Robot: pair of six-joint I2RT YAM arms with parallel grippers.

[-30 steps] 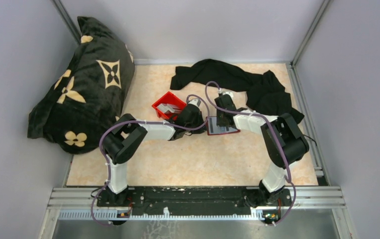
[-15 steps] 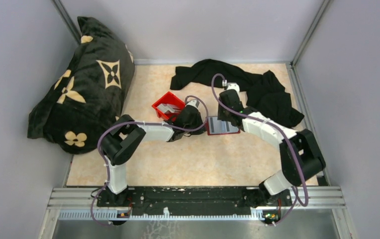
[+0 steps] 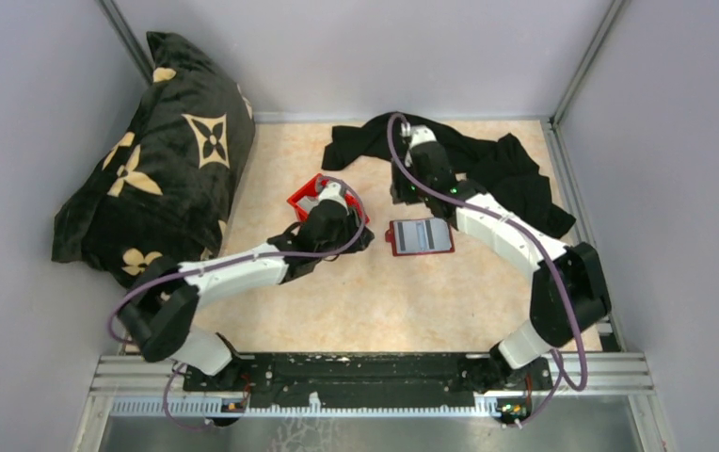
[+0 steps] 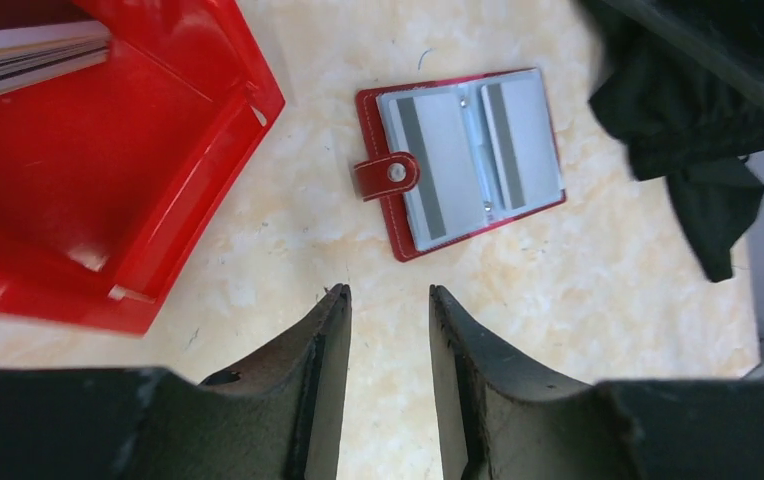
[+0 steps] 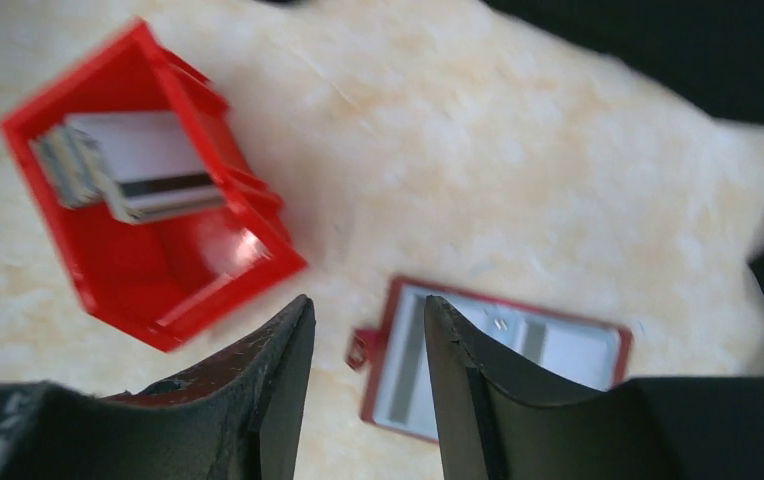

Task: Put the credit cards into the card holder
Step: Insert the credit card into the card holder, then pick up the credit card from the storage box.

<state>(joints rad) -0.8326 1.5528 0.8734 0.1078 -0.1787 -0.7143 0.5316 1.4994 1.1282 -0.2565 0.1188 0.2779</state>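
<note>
The card holder (image 3: 421,237) lies open and flat on the table, dark red with pale grey pockets (image 4: 463,160) and its snap tab pointing left. Grey cards with dark stripes show in both of its pockets (image 5: 498,360). More credit cards (image 5: 138,165) stand stacked in the red bin (image 3: 311,195), and their edges show in the left wrist view (image 4: 28,55). My left gripper (image 4: 388,292) hovers open just left of the holder, with nothing between its fingers. My right gripper (image 5: 366,300) is open too, raised above the table beyond the holder.
Across the far side lies a crumpled black cloth (image 3: 487,165), under my right arm's wrist. A large black cushion with cream flowers (image 3: 158,151) leans at the far left. Grey walls enclose the table on three sides.
Both grippers have opened and come off the card holder. The right one has drawn back toward the black cloth, the left one has risen, and the holder lies uncovered.
</note>
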